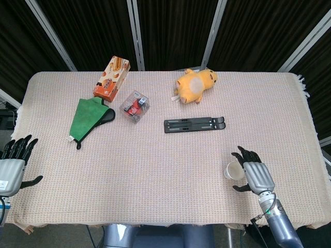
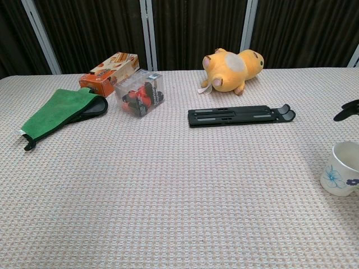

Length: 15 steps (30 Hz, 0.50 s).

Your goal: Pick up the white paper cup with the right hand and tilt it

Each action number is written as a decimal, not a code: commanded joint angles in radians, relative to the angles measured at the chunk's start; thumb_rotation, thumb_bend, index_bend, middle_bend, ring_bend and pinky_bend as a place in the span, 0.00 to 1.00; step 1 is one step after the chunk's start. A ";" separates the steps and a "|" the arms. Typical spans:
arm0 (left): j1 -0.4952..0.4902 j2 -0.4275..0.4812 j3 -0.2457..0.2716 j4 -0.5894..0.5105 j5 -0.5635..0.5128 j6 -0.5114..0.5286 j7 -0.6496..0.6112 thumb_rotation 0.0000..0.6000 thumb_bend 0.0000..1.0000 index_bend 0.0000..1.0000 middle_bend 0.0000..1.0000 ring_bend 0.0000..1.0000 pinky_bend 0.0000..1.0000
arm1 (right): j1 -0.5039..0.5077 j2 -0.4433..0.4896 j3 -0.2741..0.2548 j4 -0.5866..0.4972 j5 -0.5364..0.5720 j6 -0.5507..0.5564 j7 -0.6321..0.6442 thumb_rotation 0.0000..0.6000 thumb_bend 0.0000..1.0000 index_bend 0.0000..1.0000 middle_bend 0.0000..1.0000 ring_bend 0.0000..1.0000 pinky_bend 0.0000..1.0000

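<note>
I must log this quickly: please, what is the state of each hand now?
Left hand: open, fingers apart, holding nothing, at the table's edge.
Right hand: open, fingers spread right beside the white paper cup, not gripping it yet.

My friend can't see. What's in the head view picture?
The robot's right hand, fingers spread, sits right beside an upright white paper cup on a cloth-covered table. Farther back lie a yellow plush toy and a black folding stand.
</note>
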 commanded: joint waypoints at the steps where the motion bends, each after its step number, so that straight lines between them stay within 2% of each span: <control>1: 0.000 0.000 0.000 -0.001 -0.001 0.000 0.001 1.00 0.00 0.00 0.00 0.00 0.00 | 0.017 -0.016 0.001 0.015 0.034 -0.011 -0.017 1.00 0.10 0.20 0.00 0.00 0.00; 15: 0.000 0.000 0.000 -0.001 -0.002 0.000 0.002 1.00 0.00 0.00 0.00 0.00 0.00 | 0.062 -0.080 0.004 0.071 0.109 -0.010 -0.048 1.00 0.14 0.30 0.01 0.00 0.00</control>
